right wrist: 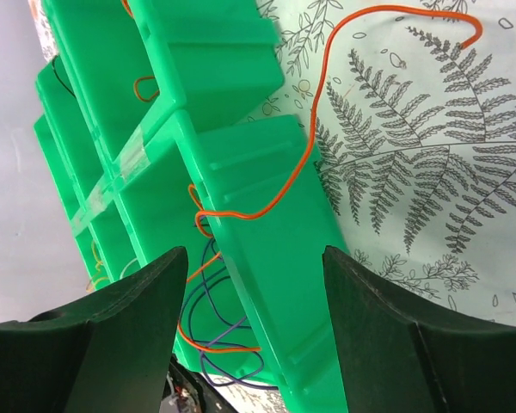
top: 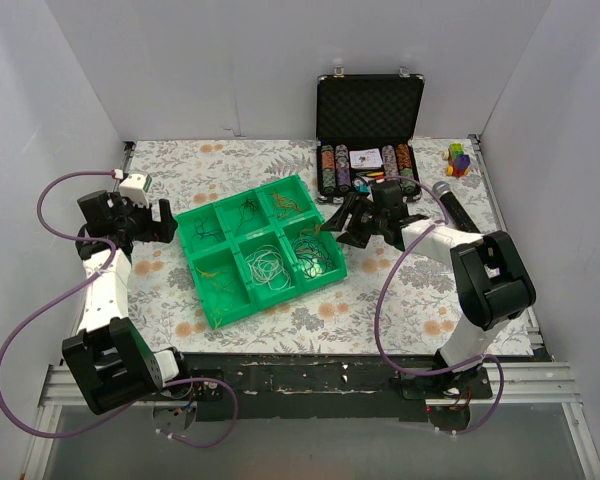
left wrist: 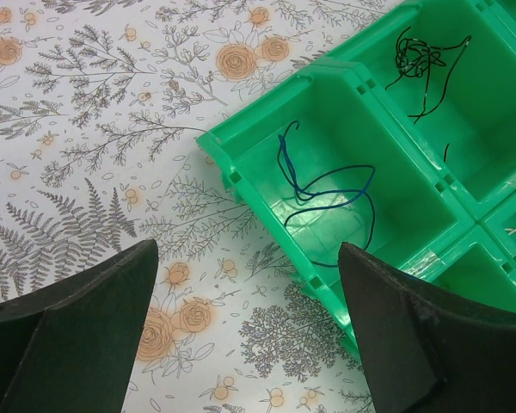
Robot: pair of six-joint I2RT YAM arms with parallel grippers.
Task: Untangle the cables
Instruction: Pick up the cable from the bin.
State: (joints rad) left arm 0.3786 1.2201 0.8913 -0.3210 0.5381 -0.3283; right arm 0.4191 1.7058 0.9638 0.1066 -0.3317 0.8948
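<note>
At the right edge of the green tray [top: 193, 265], centre of the top view, the right gripper [right wrist: 254, 258] hangs with fingers spread wide, holding nothing. An orange wire [right wrist: 322, 112] runs beneath it. One end sticks out in the air above the floral tablecloth [right wrist: 430, 198] at upper right of the wrist view, and the middle drapes over the tray wall. The rest drops into a compartment at lower left, looped with purple-blue wires [right wrist: 219, 348]. Left of the tray, the left gripper [left wrist: 247, 275] is likewise wide open and empty. It looks down on a blue wire [left wrist: 327, 182] alone in one compartment and a black wire [left wrist: 417, 60] in the next.

Risks, as judged:
- Pulling the orange wire by its free end may drag the purple-blue loops out or tighten the tangle.
- With the wire hooked over the wall, a sideways tug could slide or tip the tray; nothing pins it.
- The wire is very thin and up in the air over the cloth, so the fingers may close past it.
- Coming down close to the wall, a finger could strike the rim.
- The chip case [top: 368, 110] sits near the right arm, and a wide swing could clip it.
</note>
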